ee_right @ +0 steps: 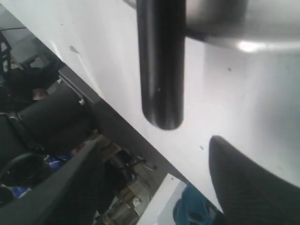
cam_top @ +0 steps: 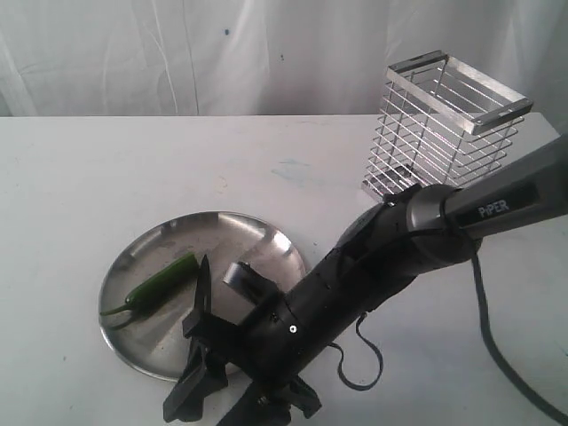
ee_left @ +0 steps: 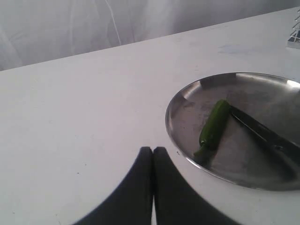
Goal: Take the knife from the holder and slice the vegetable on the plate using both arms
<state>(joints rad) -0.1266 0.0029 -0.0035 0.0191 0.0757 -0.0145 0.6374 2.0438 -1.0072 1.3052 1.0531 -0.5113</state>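
- Knife (cam_top: pixel 202 288) lies flat on the plate (cam_top: pixel 266 238). Its pointed blade aims toward the far side of the table (cam_top: pixel 106 177), and its black handle sticks out past the plate's near rim.
- From the left wrist camera, the blade runs just beside the chili (ee_left: pixel 214 123). The tip comes up to the pepper's far end, but whether the two touch is hard to tell.
- The chili lies on the plate's left half in the exterior view, with its thin stem curling toward the near-left rim.
- The right arm (cam_top: pixel 399 240) enters from the right edge, and its grey link marked "PiPER" slopes downward. It bends in front of the holder (cam_top: pixel 448 124) and stretches low across the middle, ending at the plate's near rim by the table's front edge.
- The right gripper (ee_right: pixel 157 145) is level with the knife handle. Its two fingers (ee_right: pixel 248 187) stand wide apart, and the handle's butt end sits in line with the gap between them, touching neither. Nothing is gripped.
- The left gripper (ee_left: pixel 153 187) is held back from the plate, out of the exterior view, pointing over bare table to the left of the chili. Its jaws are pressed tightly together with nothing between them.
- The holder stands upright at the far right of the table, well apart from the plate and behind the right arm's bend.
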